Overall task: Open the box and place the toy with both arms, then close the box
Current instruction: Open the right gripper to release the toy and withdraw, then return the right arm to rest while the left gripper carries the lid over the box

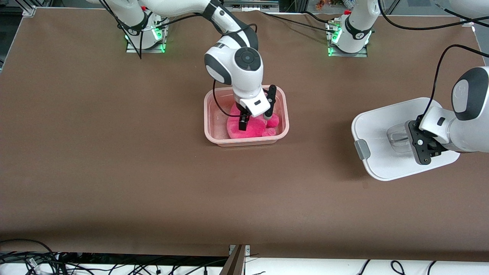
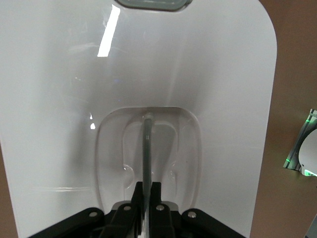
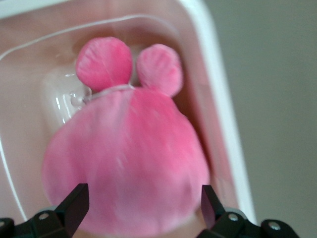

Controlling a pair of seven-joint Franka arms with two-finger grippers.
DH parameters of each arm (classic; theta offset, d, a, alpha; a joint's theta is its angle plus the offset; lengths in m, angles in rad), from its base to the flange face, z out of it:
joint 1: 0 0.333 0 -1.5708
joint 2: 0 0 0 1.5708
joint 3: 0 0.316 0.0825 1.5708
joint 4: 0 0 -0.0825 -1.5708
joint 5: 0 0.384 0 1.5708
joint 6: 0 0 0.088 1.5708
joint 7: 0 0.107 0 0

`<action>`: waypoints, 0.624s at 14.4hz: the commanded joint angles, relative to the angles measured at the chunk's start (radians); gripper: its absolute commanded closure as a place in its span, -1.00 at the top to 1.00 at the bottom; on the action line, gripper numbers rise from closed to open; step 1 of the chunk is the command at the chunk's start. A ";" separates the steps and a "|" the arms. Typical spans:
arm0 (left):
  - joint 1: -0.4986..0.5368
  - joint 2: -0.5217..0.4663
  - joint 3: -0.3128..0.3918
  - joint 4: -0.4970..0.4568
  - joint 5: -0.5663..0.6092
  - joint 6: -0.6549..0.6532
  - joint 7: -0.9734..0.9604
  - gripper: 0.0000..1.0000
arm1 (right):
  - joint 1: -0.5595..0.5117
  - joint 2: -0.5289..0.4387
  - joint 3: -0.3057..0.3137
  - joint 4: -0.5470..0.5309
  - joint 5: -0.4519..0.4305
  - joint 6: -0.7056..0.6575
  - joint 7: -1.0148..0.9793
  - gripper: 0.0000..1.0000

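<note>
Brown covering lies over the whole surface (image 1: 114, 152), with the two arm bases at one edge. At the left arm's end of it the white lid (image 1: 382, 130) is held flat, one grey clip (image 1: 362, 149) on its edge; the left pincer (image 1: 414, 142) is closed on the clear handle (image 2: 147, 148) in the lid's recessed centre, the thin handle pressed between its fingers. Near the middle of the surface stands the box (image 1: 209, 114), open, without lid. The right pincer (image 1: 256, 120) is just above the box, fingers spread wide and gripping nothing. Directly under this pincer, inside the box, lies the pink toy (image 3: 129, 163), its two small flaps (image 3: 105, 62) toward one box wall.
</note>
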 commanded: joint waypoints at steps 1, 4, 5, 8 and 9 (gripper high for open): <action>-0.005 -0.007 0.002 0.001 0.010 -0.012 0.038 -1.00 | -0.125 -0.105 0.011 -0.003 0.079 -0.049 -0.013 1.00; -0.005 -0.007 0.002 0.001 0.010 -0.012 0.039 -1.00 | -0.229 -0.201 0.006 -0.001 0.128 -0.179 -0.025 1.00; -0.005 -0.007 0.002 -0.001 0.010 -0.013 0.039 -1.00 | -0.260 -0.233 -0.003 -0.001 0.133 -0.209 -0.027 1.00; -0.019 -0.007 -0.015 0.001 0.009 -0.013 0.028 -1.00 | -0.347 -0.329 -0.038 -0.001 0.128 -0.396 -0.061 1.00; -0.027 -0.006 -0.033 -0.001 0.009 -0.009 0.018 -1.00 | -0.351 -0.362 -0.090 -0.001 0.125 -0.424 -0.061 1.00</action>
